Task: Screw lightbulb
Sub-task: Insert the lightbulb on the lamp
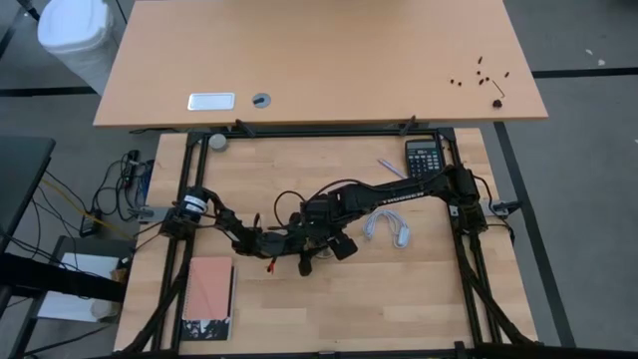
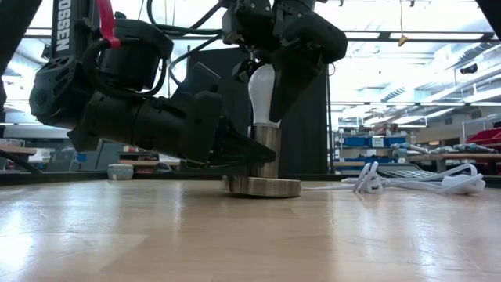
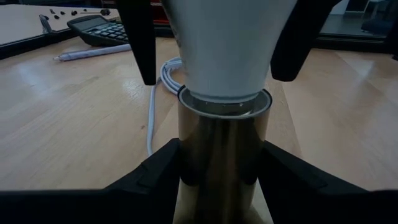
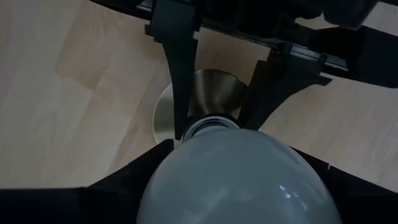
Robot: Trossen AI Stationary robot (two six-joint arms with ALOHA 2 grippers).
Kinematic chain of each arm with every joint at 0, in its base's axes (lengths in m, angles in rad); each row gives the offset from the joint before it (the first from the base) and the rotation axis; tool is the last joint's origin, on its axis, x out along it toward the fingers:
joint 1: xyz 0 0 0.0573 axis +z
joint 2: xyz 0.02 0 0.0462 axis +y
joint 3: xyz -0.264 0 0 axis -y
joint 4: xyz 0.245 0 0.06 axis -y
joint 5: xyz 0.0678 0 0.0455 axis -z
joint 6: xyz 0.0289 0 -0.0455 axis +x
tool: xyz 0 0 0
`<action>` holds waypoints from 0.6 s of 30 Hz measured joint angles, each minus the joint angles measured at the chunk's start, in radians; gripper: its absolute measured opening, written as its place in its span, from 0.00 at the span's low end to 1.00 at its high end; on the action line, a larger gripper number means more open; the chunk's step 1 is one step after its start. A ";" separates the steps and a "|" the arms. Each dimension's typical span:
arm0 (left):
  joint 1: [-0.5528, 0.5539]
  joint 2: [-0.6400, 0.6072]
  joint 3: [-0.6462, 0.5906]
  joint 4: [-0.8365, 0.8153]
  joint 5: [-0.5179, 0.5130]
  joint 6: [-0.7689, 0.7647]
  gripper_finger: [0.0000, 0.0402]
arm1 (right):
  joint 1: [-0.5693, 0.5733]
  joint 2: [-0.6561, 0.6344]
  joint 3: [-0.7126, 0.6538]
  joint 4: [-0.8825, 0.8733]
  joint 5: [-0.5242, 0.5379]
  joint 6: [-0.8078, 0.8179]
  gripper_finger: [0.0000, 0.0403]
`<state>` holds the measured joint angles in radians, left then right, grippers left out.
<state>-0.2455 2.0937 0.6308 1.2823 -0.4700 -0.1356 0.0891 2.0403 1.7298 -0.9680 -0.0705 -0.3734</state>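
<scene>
Standing upright near the middle of the wooden table, the lightbulb had its narrow end seated in the mouth of a shiny metal socket, which rose from a round flat base. The right gripper reached down from above and its two dark fingers were closed on either side of the white globe. The left gripper came in low from the side, its fingers closed against the metal tube to steady it. A white cord lay coiled on the table just beside the socket, and a calculator sat farther back. The main risk, in my judgement, was cross-threading: if the bulb sat even slightly tilted, twisting could jam it. Too tight a squeeze might crack the globe, and too light a one would let the fingers slide round the smooth globe without turning it. If the lower grip slipped, the socket could spin with the bulb.
</scene>
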 joint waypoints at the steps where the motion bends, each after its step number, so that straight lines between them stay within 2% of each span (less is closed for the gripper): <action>1: 0.000 0.000 0.000 0.000 0.000 0.000 0.48 | 0.000 0.000 0.000 0.001 0.001 0.000 0.64; 9: 0.000 0.000 -0.001 0.000 -0.004 0.000 0.48 | 0.000 0.002 -0.001 0.006 0.000 0.015 0.64; 18: 0.000 0.000 -0.001 0.001 -0.004 0.000 0.48 | 0.000 0.003 -0.001 0.016 0.000 0.132 0.65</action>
<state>-0.2455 2.0937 0.6300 1.2831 -0.4744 -0.1360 0.0895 2.0434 1.7287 -0.9523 -0.0704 -0.2411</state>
